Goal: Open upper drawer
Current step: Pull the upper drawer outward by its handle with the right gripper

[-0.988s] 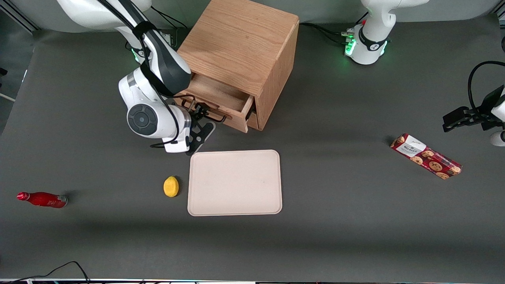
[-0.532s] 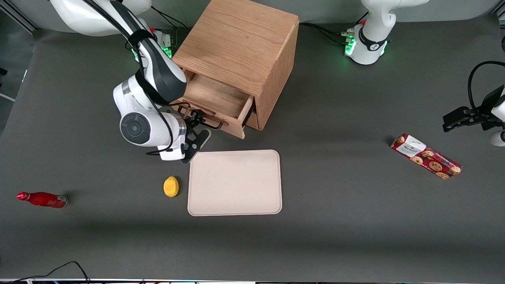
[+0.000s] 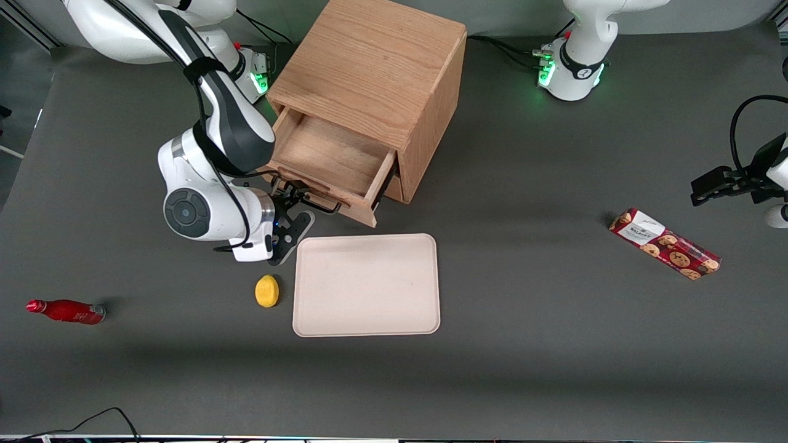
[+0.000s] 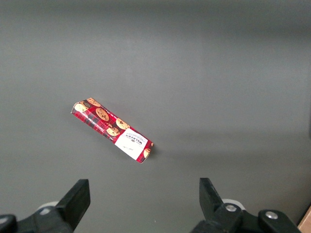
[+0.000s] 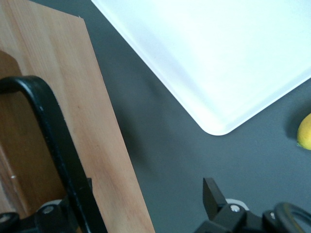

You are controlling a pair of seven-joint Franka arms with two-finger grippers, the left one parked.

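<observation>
Your pincer (image 3: 294,198), open at the bar handle (image 3: 308,200), has drawn the upper drawer (image 3: 329,161) noticeably farther out of the cabinet (image 3: 375,67), so it is nearly open.

on the dark grey table (image 3: 523,344) we see a wooden cabinet (image 3: 375,74), a cream tray (image 3: 367,285), a lemon (image 3: 266,291), a red bottle (image 3: 66,311) and a cookie packet (image 3: 665,243).

Grained oak upper drawer (image 3: 329,157), matt grey table (image 3: 554,307), smooth cream tray (image 3: 366,286).
</observation>
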